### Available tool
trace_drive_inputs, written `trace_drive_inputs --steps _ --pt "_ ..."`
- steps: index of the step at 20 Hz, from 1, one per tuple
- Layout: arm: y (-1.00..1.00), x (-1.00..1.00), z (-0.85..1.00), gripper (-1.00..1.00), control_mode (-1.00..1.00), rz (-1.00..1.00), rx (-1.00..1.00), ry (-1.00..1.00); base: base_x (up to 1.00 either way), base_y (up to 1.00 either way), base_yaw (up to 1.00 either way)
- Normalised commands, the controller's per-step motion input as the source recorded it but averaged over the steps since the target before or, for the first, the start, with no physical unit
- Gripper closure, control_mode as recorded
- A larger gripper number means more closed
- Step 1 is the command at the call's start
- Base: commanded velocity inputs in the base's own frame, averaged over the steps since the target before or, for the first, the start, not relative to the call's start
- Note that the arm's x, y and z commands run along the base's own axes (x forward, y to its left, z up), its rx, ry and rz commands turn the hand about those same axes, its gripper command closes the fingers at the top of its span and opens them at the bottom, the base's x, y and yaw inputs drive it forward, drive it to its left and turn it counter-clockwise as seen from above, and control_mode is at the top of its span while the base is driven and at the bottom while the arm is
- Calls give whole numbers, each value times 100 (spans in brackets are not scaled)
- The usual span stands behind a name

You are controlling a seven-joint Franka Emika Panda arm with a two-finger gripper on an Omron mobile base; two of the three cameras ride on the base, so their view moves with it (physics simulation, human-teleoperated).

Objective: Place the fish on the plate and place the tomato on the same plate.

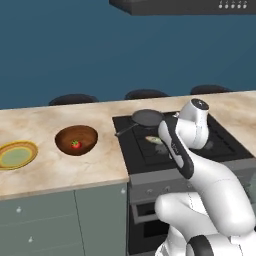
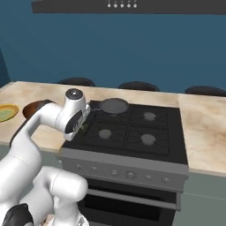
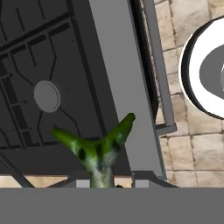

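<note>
Robot arm holding a small fish over the stove, with the plate far off to its left.

In the hand view the hand (image 3: 105, 183) pinches the fish (image 3: 98, 151) between its tips, the forked green tail pointing away from the camera above the stove (image 3: 52, 65) and its front edge. From the left base view the arm bends over the stove's near left part, and a pale bit of the fish (image 1: 154, 140) shows beside the wrist. The plate (image 1: 18, 154) lies on the table (image 1: 75, 170) well to the left, past the wooden bowl (image 1: 76, 140), which holds the tomato (image 1: 75, 144). The carry probably has to run leftward along the table, over or around the bowl.
</note>
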Motion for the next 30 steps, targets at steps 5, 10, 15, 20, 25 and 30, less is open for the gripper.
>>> trace_drive_inputs --steps 5,10,15,20,25,30 --pt "0 0 0 100 100 0 0 0 1 49 0" --pt "0 0 0 100 100 0 0 0 12 50 0" --pt "0 0 0 100 100 0 0 0 27 51 0" --pt "0 0 0 100 100 0 0 0 42 60 1" --pt "0 0 0 100 100 0 0 0 39 57 3" --pt "0 0 0 100 100 0 0 0 21 58 6"
